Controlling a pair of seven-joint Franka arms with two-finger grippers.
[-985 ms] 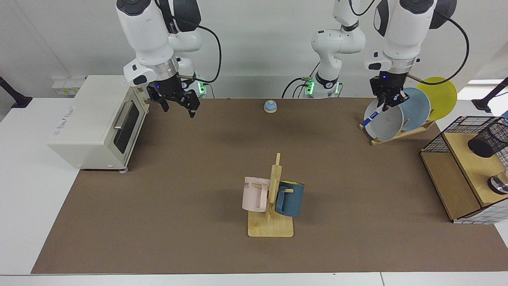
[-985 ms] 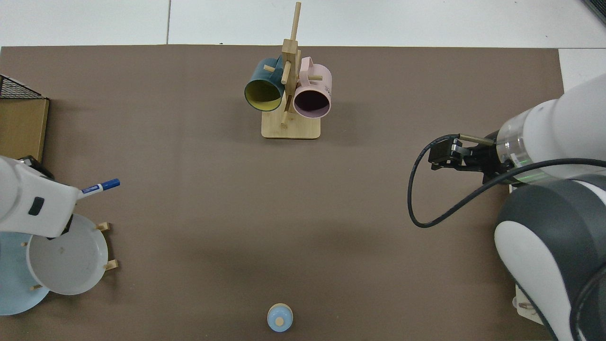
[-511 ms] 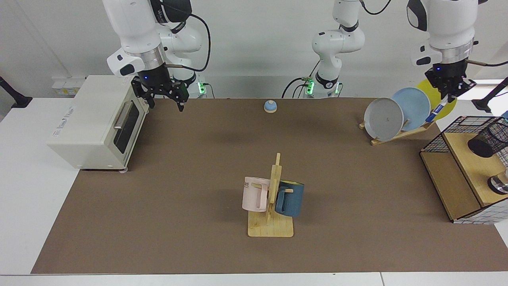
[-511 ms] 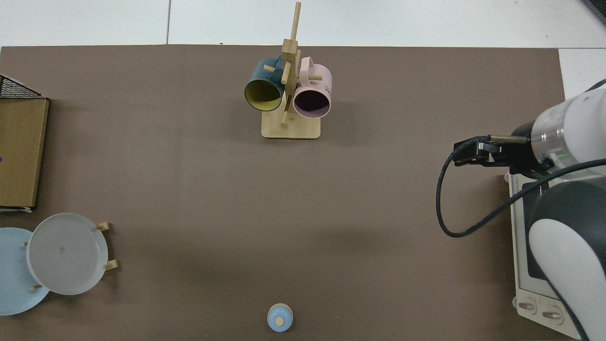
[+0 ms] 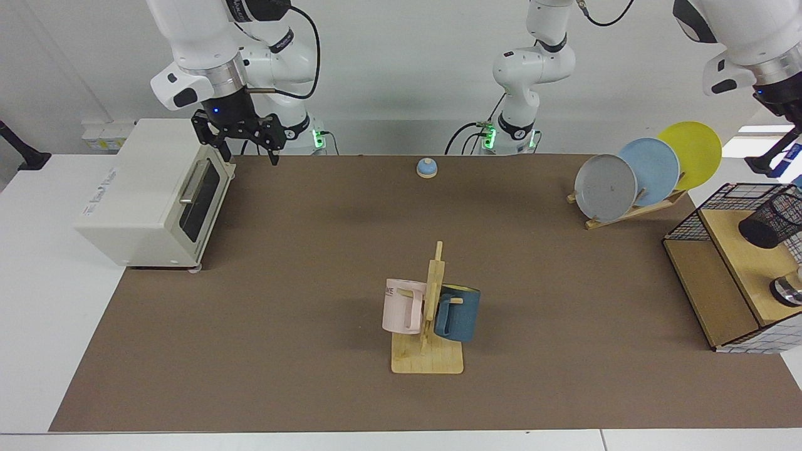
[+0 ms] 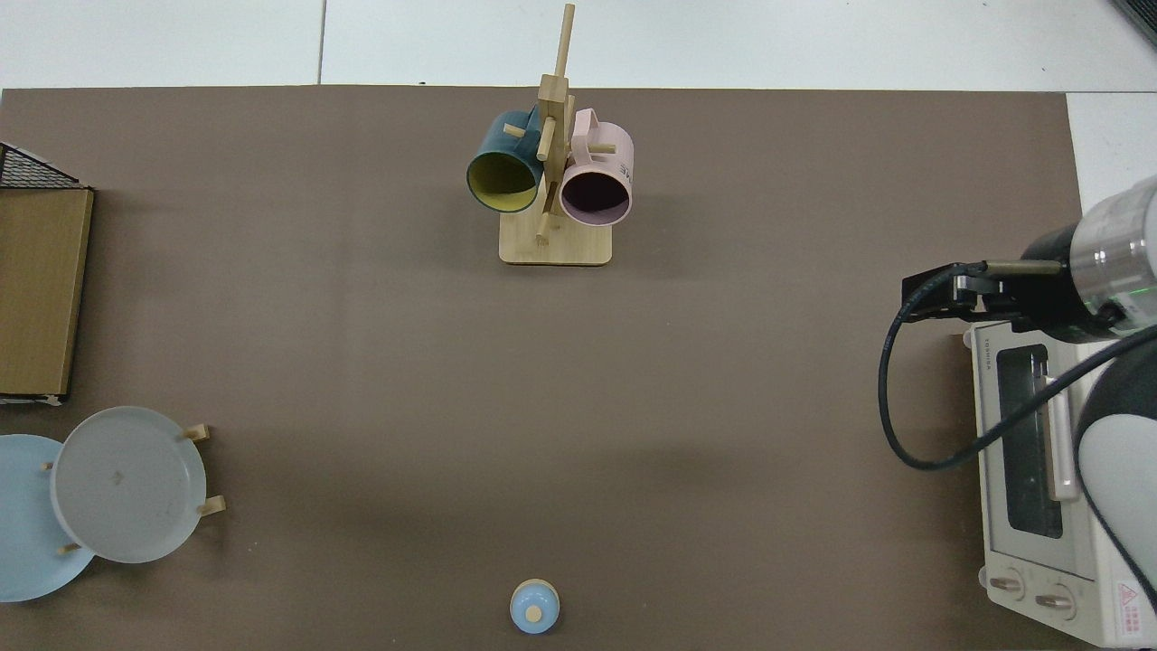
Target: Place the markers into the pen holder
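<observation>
The right gripper (image 5: 244, 139) is hanging open and empty over the toaster oven (image 5: 150, 194) at the far left. The left gripper (image 5: 791, 122) is mostly cut off at the right edge, probably holding the marker (image 5: 793, 152) above the pen holder (image 5: 772, 219), off the brown mat (image 5: 313, 282).

A robotics lab: bare white walls, kitchen props staged on a brown mat (image 5: 313, 250).

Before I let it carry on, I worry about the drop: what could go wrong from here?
The left gripper is at the facing view's edge and absent from the top view, so whether it holds the marker cannot be checked. The pen holder sits inside the wire-grid frame, whose wires might snag the marker. The right gripper waits open by the toaster oven.
</observation>
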